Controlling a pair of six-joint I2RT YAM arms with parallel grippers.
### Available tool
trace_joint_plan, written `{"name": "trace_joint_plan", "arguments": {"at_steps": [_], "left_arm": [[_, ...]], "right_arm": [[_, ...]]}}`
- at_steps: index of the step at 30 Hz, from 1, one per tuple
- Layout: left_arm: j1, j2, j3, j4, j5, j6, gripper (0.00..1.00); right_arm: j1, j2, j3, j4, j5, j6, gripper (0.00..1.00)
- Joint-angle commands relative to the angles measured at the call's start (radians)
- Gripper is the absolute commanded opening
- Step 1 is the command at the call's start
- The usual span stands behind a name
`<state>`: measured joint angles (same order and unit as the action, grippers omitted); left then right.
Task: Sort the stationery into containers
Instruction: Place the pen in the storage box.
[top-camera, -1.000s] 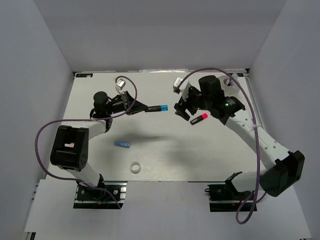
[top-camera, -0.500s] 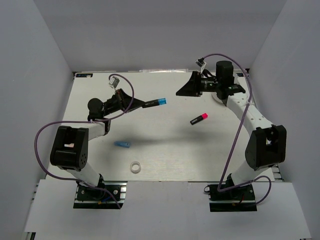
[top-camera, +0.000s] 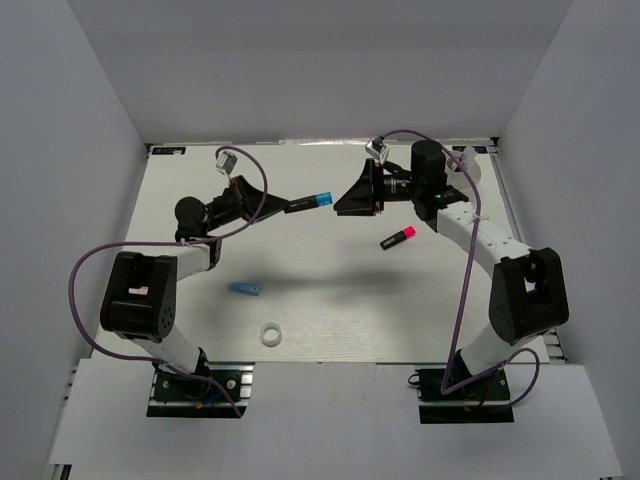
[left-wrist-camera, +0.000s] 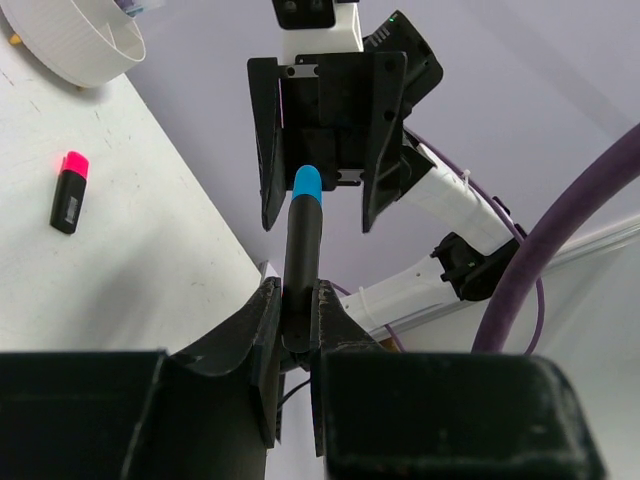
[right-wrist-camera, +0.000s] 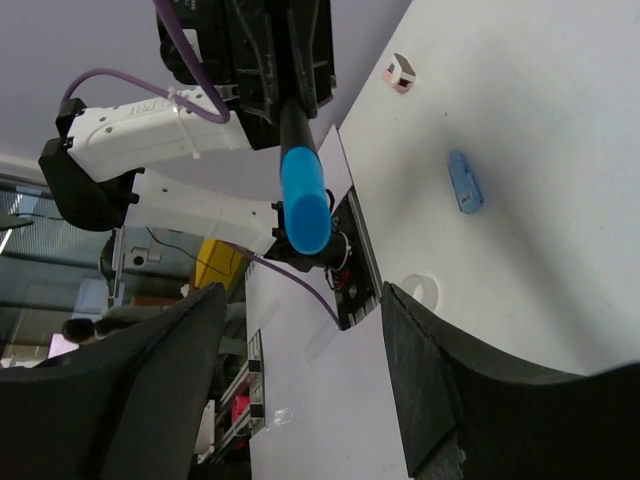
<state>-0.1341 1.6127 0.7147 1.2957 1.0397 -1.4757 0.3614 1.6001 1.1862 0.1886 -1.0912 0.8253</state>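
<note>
My left gripper (top-camera: 286, 207) is shut on a black marker with a blue cap (top-camera: 311, 203) and holds it level above the table, cap pointing right. In the left wrist view the marker (left-wrist-camera: 300, 250) stands between my fingertips (left-wrist-camera: 292, 292). My right gripper (top-camera: 343, 201) is open and faces the cap, just short of it; it shows in the left wrist view (left-wrist-camera: 325, 135). The right wrist view shows the cap (right-wrist-camera: 305, 205) ahead of the open gripper (right-wrist-camera: 302, 292). The pink-capped marker (top-camera: 397, 238), light-blue tube (top-camera: 244, 289) and white tape ring (top-camera: 269, 334) lie on the table. No other pens show.
The round white dish (top-camera: 464, 166) stands at the far right corner, mostly behind the right arm; its ribbed wall shows in the left wrist view (left-wrist-camera: 75, 50). Grey walls close the table on three sides. Purple cables loop off both arms.
My right arm has swung left from the dish, and its open gripper now faces the blue cap. The left gripper raised the marker a little, then held still.
</note>
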Motion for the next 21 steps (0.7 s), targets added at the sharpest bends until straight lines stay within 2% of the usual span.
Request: {"name": "trace_joint_plan", "arguments": {"at_steps": [1, 6, 11, 19, 21], "left_arm": [[-0.01, -0.031, 0.022, 0.037, -0.013, 0.008, 0.0], [-0.01, -0.045, 0.006, 0.022, -0.017, 0.02, 0.0], [-0.01, -0.046, 0.0, 0.023, -0.017, 0.02, 0.0], [-0.01, -0.059, -0.009, 0.001, -0.023, 0.037, 0.0], [-0.019, -0.059, -0.006, -0.001, -0.017, 0.043, 0.0]], "right_arm": [[0.014, 0.011, 0.029, 0.117, -0.019, 0.083, 0.7], [0.024, 0.038, 0.078, 0.133, -0.01, 0.094, 0.71], [0.033, 0.058, 0.098, 0.138, -0.003, 0.094, 0.67], [0.051, 0.084, 0.127, 0.153, 0.013, 0.087, 0.54], [0.054, 0.09, 0.131, 0.155, 0.016, 0.087, 0.46]]}}
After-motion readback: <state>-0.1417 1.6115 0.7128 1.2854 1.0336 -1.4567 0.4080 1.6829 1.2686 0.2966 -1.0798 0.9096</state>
